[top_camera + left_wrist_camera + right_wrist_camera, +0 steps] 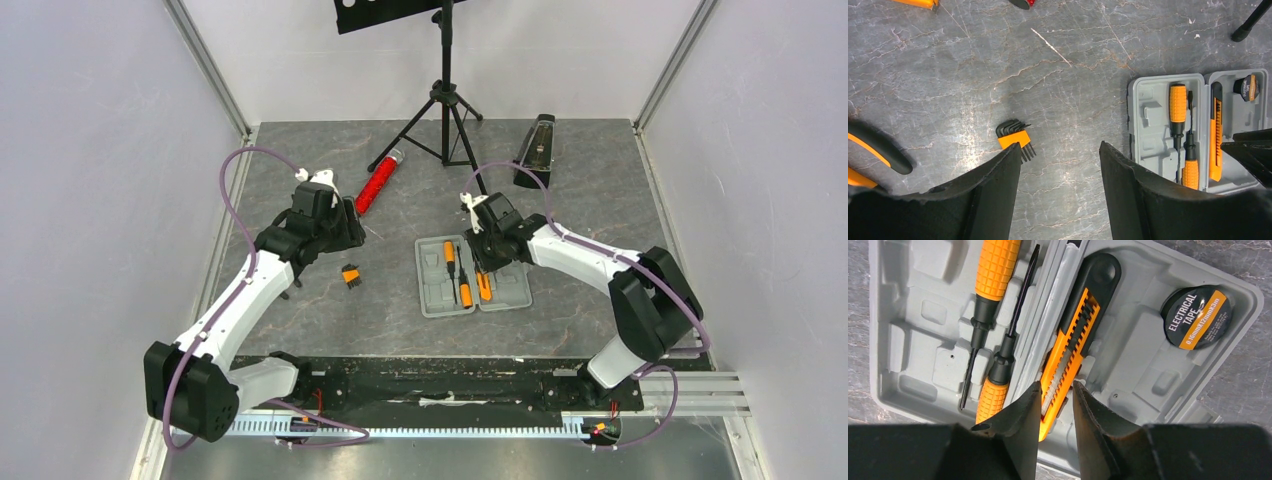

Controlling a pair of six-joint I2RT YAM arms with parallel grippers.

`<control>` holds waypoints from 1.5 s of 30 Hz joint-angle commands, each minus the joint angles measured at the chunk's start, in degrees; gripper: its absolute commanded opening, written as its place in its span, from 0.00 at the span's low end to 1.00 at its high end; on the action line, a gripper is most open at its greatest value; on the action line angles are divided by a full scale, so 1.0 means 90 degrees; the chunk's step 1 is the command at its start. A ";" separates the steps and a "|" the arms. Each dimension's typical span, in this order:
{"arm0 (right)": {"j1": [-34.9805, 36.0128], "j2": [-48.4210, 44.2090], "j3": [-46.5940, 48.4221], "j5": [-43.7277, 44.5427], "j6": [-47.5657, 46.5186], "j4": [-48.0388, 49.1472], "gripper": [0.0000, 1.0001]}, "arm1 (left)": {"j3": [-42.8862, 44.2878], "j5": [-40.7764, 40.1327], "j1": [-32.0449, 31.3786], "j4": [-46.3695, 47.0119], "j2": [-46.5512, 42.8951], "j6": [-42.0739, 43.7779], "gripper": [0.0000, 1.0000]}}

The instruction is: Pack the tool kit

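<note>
While you pack, case position: the grey case (503, 292) lies open and flat at the middle of the surface (580, 330), with both halves facing up.
Already in the case, left half: a larger screwdriver (995, 270) and a smaller screwdriver (993, 395) lie side by side, pointing opposite ways.
Already in the case, right half: a knife (1073, 345) lies just right of the hinge. A roll of electrical tape (1198, 315) sits in the corner recess farther right.
Recesses to fill: several moulded pockets in the left half show bare grey plastic.
Outside the case: a hex key set (1015, 137) lies on the surface well left of the case. What look like pliers (878, 150) lie farther left again, only partly seen.
Right fingers: the right fingers (1032, 407) hang over the near end of the knife, parted by a narrow gap. The knife appears to rest in its recess rather than being clamped.
Left fingers: the left fingers (350, 235) hover left of the case, spread wide with nothing between them, and the hex key set is just beside one tip.
Not part of the kit: a red cylinder (378, 185) and a black metronome (537, 150) stand beyond the case.
Progress, as a judgement: you are roughly past halfway. Four pieces are seated, at least two remain outside, and the lid is not yet closed.
</note>
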 commanded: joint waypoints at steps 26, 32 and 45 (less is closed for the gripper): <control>0.0026 0.0834 -0.0545 0.0341 0.0041 -0.0060 0.15 | -0.0002 0.0023 0.0080 0.0225 -0.0073 0.0082 0.65; 0.0014 0.0843 -0.0621 0.0097 -0.0017 0.0127 0.13 | -0.0020 0.0002 0.0081 0.0218 -0.0108 0.0092 0.65; -0.0008 -0.0234 0.0753 -0.0648 -0.0442 0.0495 0.33 | -0.0012 -0.0177 0.0092 0.0064 -0.0083 -0.0155 0.65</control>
